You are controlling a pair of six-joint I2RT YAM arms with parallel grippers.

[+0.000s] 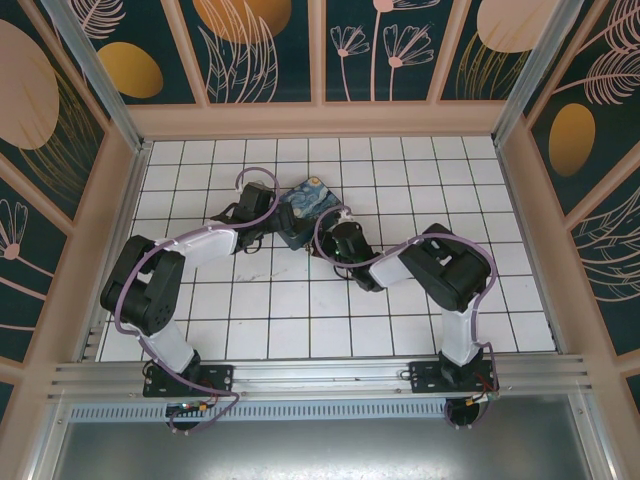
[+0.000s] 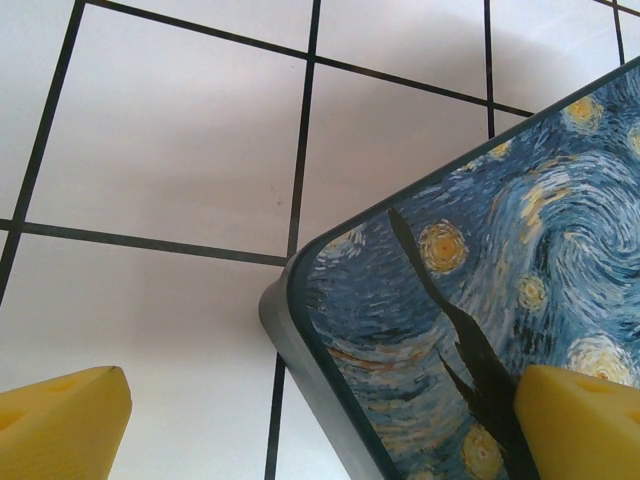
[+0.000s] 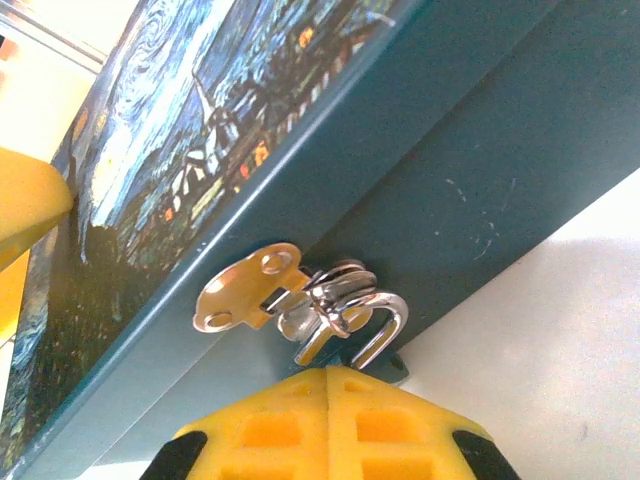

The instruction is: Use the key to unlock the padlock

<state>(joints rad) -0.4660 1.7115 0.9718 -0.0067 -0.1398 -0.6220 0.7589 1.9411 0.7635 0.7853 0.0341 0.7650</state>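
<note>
From above, both arms meet at a painted box (image 1: 306,208) on the tiled table (image 1: 300,322). Left wrist: left gripper (image 2: 320,435) spread, straddling the box corner. Right wrist: right gripper (image 3: 330,378) pressed together, padlock (image 3: 398,318) just beyond its tips, against the box side.

a white tiled floor (image 1: 300,300) with thin dark grid lines sits inside three walls (image 1: 250,50) of dark teal panels, printed with pale flowers, feathery leaves and golden ovals and framed in peach-coloured strips. a silvery metal rail (image 1: 320,375) runs along the near edge. the light is bright and even.
</note>
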